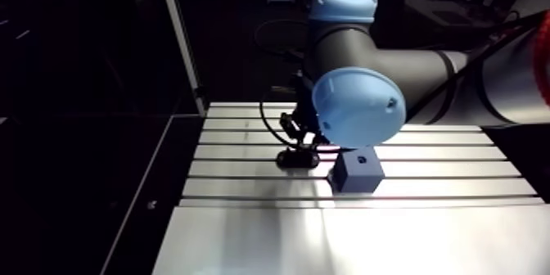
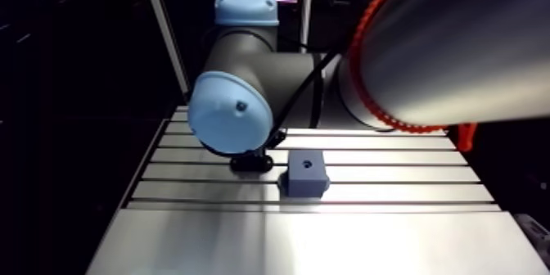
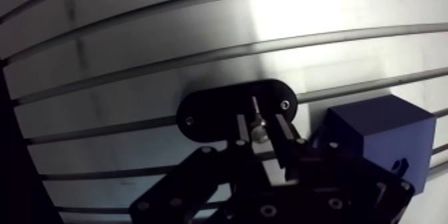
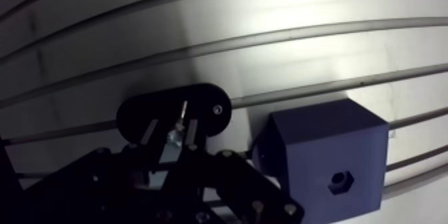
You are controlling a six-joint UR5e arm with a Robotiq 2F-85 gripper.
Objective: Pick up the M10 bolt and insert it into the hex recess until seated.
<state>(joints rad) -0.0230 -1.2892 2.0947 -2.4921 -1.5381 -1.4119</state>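
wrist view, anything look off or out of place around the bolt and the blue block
Nothing stands out. The bolt stands in its black holder between the fingers of the open gripper. The blue block sits flat beside the holder, its hex recess facing up and clear.

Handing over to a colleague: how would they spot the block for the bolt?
On the slotted metal table, look right beside the gripper. The block is the dark blue cube there, taller than the flat black oval plate next to it, with a small six-sided hole in one face.
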